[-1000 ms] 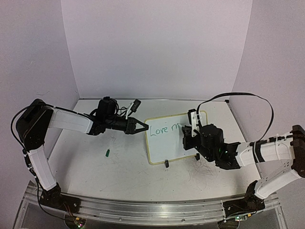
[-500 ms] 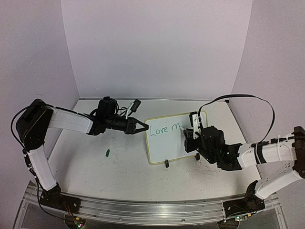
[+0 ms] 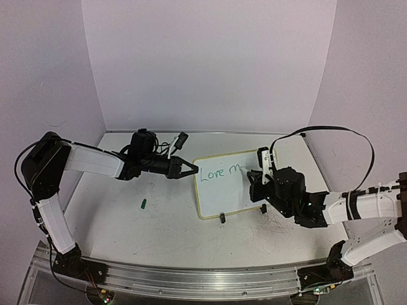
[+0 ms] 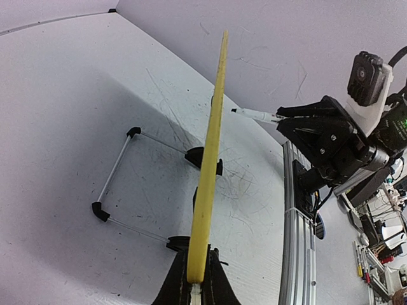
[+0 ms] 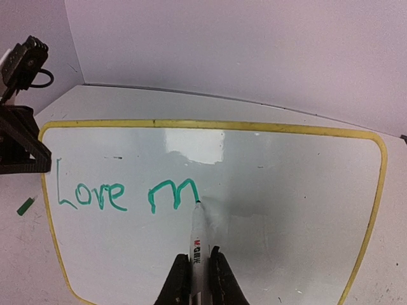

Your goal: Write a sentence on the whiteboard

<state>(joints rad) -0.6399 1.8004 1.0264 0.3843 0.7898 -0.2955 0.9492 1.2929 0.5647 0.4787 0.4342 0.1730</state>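
The whiteboard [image 3: 224, 185], white with a thin pale-yellow frame, stands tilted on two black clip feet in the middle of the table. It reads "Love m" in green [image 5: 124, 194]. My left gripper [image 3: 191, 168] is shut on the board's left edge; the left wrist view shows the yellow frame [image 4: 208, 171] edge-on between the jaws. My right gripper [image 5: 196, 270] is shut on a white marker [image 5: 196, 238] whose green tip touches the board at the end of the "m". The right gripper also shows in the top view [image 3: 255, 175].
A small green marker cap [image 3: 144, 203] lies on the table left of the board. It also shows in the right wrist view [image 5: 25, 206]. The board's wire stand [image 4: 121, 178] reaches behind it. White walls enclose the table on three sides.
My right gripper has moved the marker slightly right and up across the board, finishing the last stroke of the "m". The left arm and the board have not moved.
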